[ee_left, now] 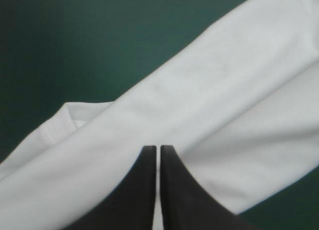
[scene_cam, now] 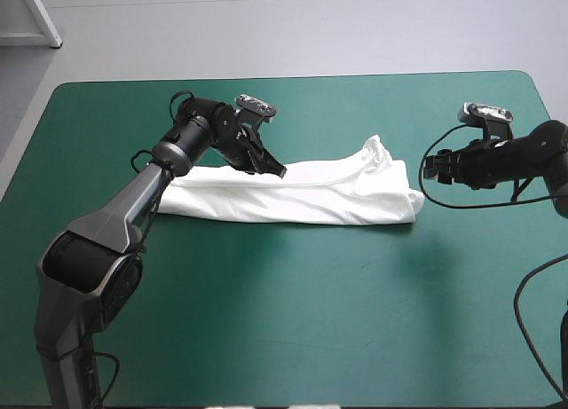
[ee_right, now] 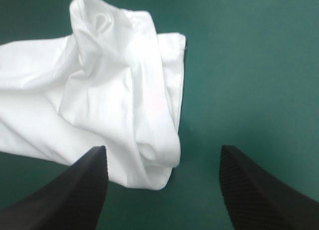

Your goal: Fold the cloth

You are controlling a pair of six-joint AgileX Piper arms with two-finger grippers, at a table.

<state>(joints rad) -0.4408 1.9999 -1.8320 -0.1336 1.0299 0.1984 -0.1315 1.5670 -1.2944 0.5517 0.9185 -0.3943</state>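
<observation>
High view shows the T-shirt (scene_cam: pixel 302 196) lying as a long folded band across the middle of the teal-green cover (scene_cam: pixel 293 329), its right end bunched into a loose ruffle. The left gripper (scene_cam: pixel 271 167) hangs over the band's far edge near its middle, black fingers pressed together with no cloth visibly drawn up between them, while the right gripper (scene_cam: pixel 431 167) stands just off the bunched end, fingers spread wide and empty. The fabric looks light, limp and quick to sag. It is best pinched at the end corners, all layers together, so the fold does not slide apart.
</observation>
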